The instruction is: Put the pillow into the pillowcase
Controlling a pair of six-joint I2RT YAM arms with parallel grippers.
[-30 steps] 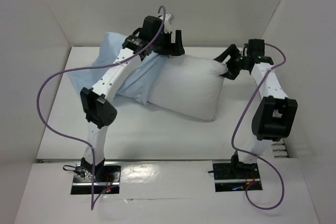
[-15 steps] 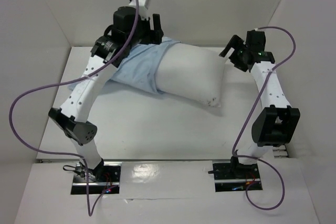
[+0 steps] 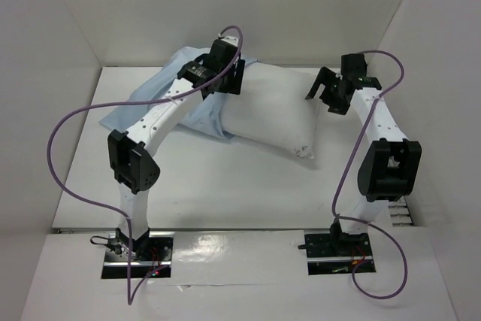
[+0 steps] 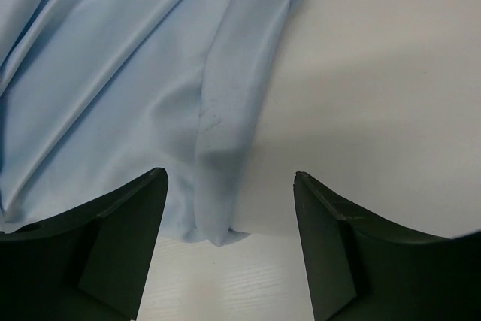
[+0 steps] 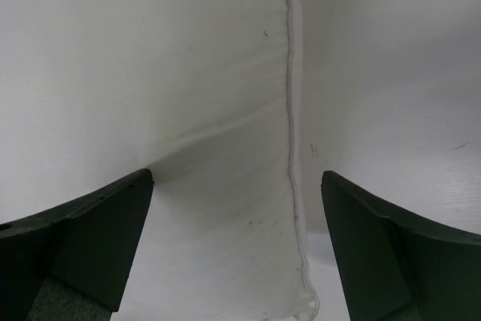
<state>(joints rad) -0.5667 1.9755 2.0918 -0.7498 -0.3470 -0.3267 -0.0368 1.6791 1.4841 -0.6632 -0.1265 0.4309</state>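
Left wrist view shows the left claw (image 4: 229, 177) spread over the pillowcase (image 4: 113, 73) edge, right wrist view the right claw (image 5: 237, 177) spread above the pillow (image 5: 150, 58) seam.

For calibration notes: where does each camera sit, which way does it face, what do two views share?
Top external: above, behind the bases, looking down on both arms, pillow, pillowcase.
Left wrist: on the left arm, facing the pillowcase hem between its fingers.
Right wrist: on the right arm, facing the pillow seam between its fingers.
Shared: top and right wrist show the pillow.
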